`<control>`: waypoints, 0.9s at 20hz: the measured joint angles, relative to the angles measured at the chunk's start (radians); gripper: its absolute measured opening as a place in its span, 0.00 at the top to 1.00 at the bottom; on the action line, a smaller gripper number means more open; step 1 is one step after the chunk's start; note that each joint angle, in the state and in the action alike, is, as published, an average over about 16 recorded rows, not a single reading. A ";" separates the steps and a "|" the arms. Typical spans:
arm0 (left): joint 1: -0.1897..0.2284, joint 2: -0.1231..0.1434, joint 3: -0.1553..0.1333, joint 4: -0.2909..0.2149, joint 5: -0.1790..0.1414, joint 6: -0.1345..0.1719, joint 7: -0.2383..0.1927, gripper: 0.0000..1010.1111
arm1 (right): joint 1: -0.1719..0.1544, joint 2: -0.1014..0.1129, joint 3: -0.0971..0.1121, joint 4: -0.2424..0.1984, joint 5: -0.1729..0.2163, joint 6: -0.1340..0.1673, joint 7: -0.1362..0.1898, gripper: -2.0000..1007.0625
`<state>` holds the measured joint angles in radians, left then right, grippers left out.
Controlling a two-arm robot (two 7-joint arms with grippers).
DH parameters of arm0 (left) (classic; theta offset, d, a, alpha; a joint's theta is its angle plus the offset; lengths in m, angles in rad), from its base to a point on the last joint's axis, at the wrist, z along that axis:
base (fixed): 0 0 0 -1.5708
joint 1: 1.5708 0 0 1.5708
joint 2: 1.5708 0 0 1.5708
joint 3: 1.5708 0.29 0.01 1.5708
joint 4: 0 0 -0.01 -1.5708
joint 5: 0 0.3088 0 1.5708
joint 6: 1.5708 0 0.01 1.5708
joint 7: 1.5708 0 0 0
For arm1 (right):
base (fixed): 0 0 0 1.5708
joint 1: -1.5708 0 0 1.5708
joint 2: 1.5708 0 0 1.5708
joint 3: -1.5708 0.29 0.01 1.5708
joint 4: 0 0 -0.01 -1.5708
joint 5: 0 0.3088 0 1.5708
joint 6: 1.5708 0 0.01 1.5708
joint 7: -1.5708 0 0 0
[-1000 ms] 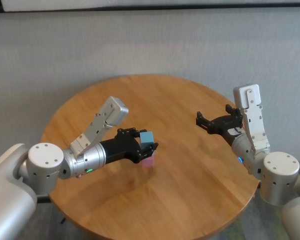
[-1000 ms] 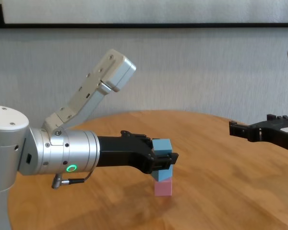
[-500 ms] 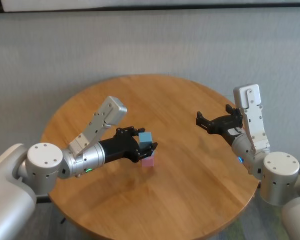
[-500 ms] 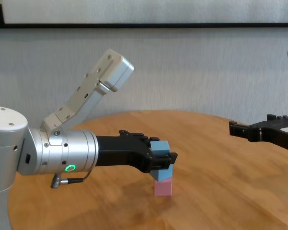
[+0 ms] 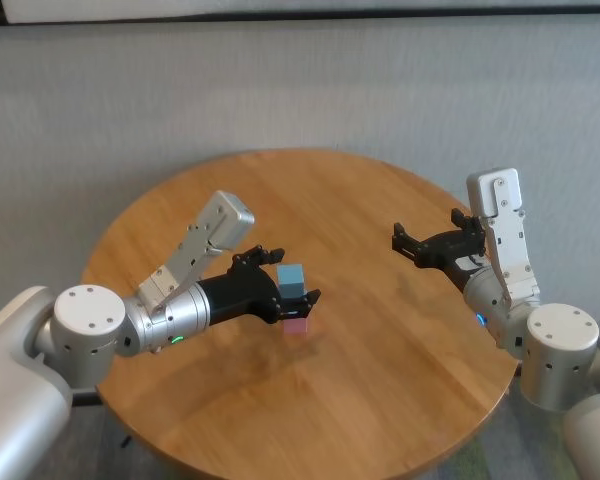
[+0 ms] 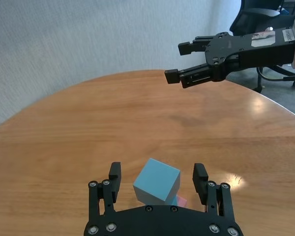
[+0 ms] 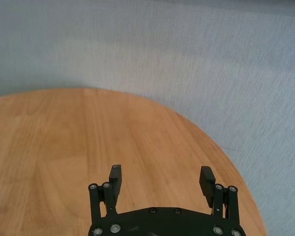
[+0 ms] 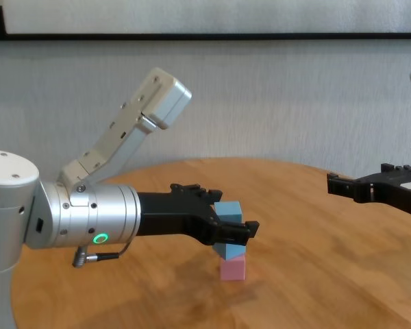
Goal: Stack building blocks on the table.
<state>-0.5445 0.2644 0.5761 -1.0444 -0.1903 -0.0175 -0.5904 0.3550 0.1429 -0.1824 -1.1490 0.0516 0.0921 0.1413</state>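
Note:
A pink block point(image 8: 233, 269) sits on the table point(image 5: 360, 200). A light blue block point(image 8: 231, 251) rests on it, and a second light blue block point(image 8: 227, 210) tops the stack, turned a little askew. My left gripper point(image 8: 227, 208) is open, with its fingers either side of the top blue block point(image 6: 157, 180) and clear of it. The stack also shows in the head view, with the top blue block point(image 5: 291, 279) over the pink block point(image 5: 296, 325). My right gripper point(image 5: 405, 243) is open and empty above the table's right side.
The round wooden table's edge point(image 7: 196, 130) curves close to the right gripper point(image 7: 161, 174), with the grey wall beyond it. The right gripper also shows far off in the left wrist view point(image 6: 187, 61). An office chair point(image 6: 265, 10) stands beyond the table.
My left gripper's fingers have spread apart and let go of the top blue block, which stays on the stack. The right arm has not moved.

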 joint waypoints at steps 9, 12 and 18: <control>0.018 0.025 -0.012 -0.081 0.000 0.012 0.017 0.01 | 0.000 0.000 0.000 0.000 0.000 0.000 0.000 0.01; 0.025 0.040 -0.024 -0.108 -0.001 0.015 0.029 0.01 | 0.000 0.000 0.000 0.000 0.000 0.000 0.000 0.01; 0.039 0.080 -0.067 -0.139 -0.004 0.015 0.062 0.01 | 0.000 0.000 0.000 0.000 0.000 0.000 0.000 0.01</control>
<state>-0.5053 0.3444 0.5090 -1.1836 -0.1942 -0.0029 -0.5282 0.3550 0.1429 -0.1825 -1.1490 0.0516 0.0921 0.1413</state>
